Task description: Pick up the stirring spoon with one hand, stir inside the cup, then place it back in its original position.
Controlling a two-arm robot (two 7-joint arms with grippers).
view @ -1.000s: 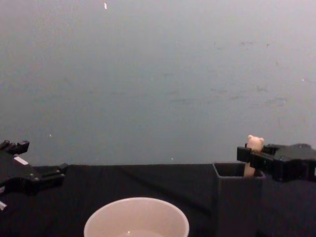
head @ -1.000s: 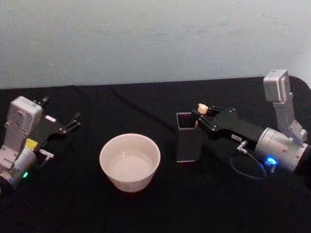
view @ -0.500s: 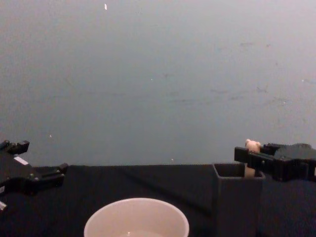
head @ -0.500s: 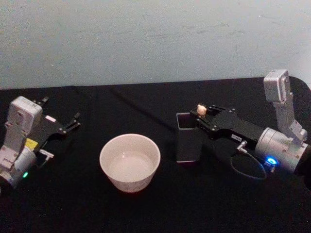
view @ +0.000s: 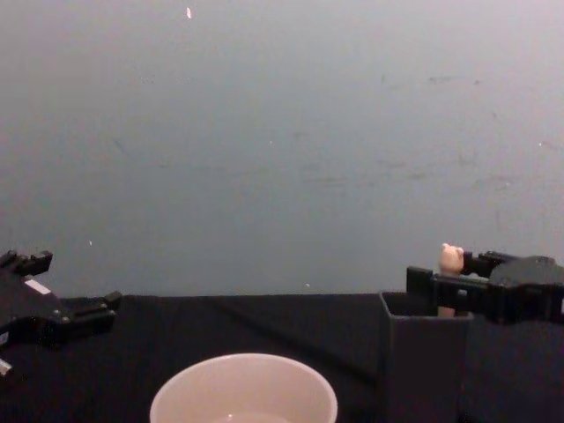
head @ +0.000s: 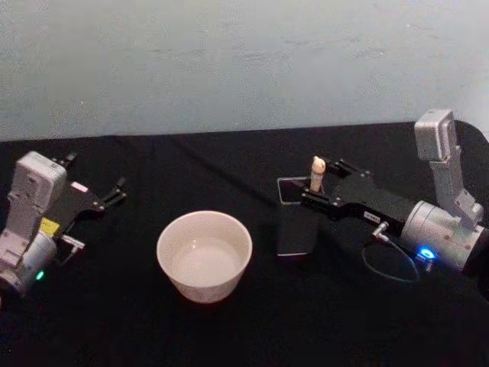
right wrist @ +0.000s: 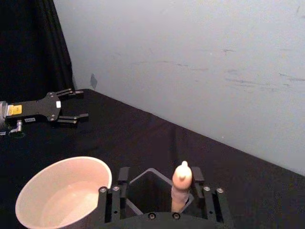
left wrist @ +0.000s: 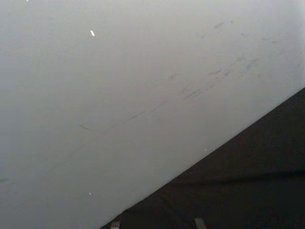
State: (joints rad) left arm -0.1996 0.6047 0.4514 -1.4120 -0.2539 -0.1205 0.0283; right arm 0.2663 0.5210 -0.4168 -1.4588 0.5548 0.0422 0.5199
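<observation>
The stirring spoon [head: 316,173] stands upright in a dark grey square holder [head: 296,229], with its beige bear-topped handle [right wrist: 181,185] sticking out; its metal stem and bowl are hidden inside. My right gripper [head: 319,182] is level with the holder's top, open, with one finger on each side of the handle [view: 451,258] and clear gaps in the right wrist view. The cream cup [head: 204,256] stands to the left of the holder, with liquid in it. My left gripper [head: 95,171] hovers open at the far left, away from both.
A black cloth [head: 229,160] covers the table, against a pale wall. The cup [right wrist: 64,191] sits close to the holder [right wrist: 145,183]. The left gripper [right wrist: 81,104] hangs beyond the cup. A cable loops by the right wrist [head: 382,264].
The right gripper's fingers have opened over the holder, to either side of the spoon handle. The handle now stands more upright and exposed. The left arm has not moved.
</observation>
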